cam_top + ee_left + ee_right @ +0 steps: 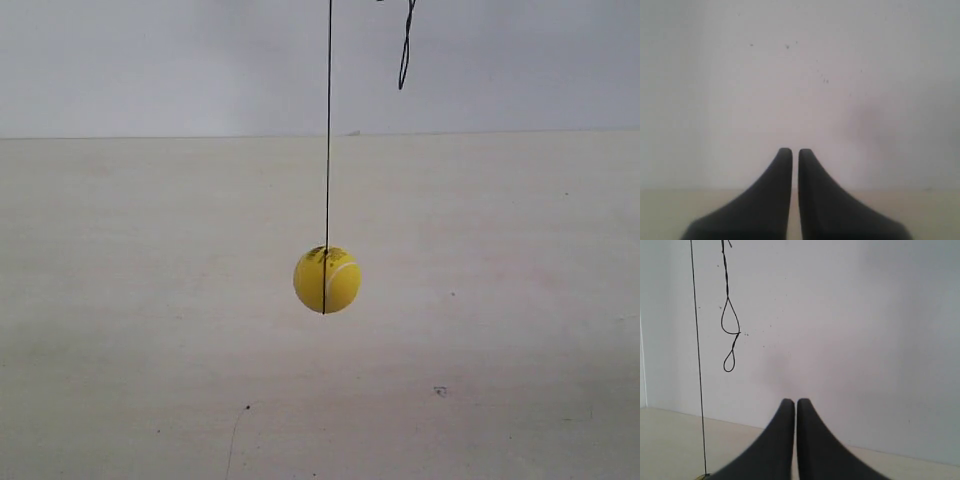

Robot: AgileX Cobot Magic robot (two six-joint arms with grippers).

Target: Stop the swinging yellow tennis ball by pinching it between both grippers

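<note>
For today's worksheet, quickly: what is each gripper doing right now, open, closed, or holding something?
Left gripper: closed, holding nothing.
Right gripper: closed, holding nothing.

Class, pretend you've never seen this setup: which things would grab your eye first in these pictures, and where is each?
A bright yellow tennis ball hangs mid-frame in the exterior view on a thin black string, against a pale table. Beside the string, a looped cord dangles before the white wall. Each wrist view is anchored by dark pointed fingers drawn almost together: the left pincer and the right pincer, both holding nothing.
</note>
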